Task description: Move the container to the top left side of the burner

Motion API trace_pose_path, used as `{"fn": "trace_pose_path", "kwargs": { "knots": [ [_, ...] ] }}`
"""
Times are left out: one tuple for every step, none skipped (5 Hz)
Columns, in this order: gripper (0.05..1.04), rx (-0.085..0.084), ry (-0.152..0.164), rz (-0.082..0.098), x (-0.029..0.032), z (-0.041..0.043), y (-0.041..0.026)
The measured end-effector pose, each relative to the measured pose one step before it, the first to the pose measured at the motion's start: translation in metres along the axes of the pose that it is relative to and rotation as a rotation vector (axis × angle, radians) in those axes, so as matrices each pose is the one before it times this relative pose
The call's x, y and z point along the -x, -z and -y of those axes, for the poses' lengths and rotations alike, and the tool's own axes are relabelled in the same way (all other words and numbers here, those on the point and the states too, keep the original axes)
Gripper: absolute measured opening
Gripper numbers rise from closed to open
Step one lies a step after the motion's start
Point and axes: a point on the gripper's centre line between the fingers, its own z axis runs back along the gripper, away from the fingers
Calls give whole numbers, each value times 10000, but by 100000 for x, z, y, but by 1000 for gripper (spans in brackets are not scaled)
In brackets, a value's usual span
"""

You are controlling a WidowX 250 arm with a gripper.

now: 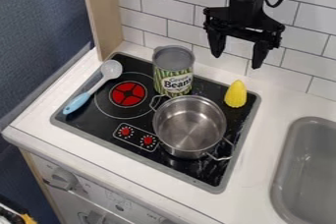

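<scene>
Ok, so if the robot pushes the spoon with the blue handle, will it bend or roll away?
The spoon probably won't bend, since it looks like hard plastic. It's slim, so it's likely light. Its long shape lying on the flat cooktop means it would more likely swivel than roll.

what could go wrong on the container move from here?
Wrong pick: the can and the pot could both pass as the container.
Snag: the can stands right by a pot handle, which a lift might catch.
Landing: the spoon lies at the top left of the red burner, so a container set there may tip on it.
</scene>
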Motion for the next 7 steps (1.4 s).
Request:
{"fn": "trace_pose_path", "kwargs": {
  "knots": [
    [1000,21,-101,-405,649,35,1351],
    [1000,451,-1330,-171,174,-1268,262],
    [1000,-633,-1958,432,609,-1869,-65],
    [1000,-605,-2224,429,791,-1328,-904],
    [1000,-501,-1655,401,807,-1030,-410],
    [1000,-260,-952,-137,215,-396,-86],
    [1000,-487,-1007,-266,-1008,-650,1457]
  ]
}}
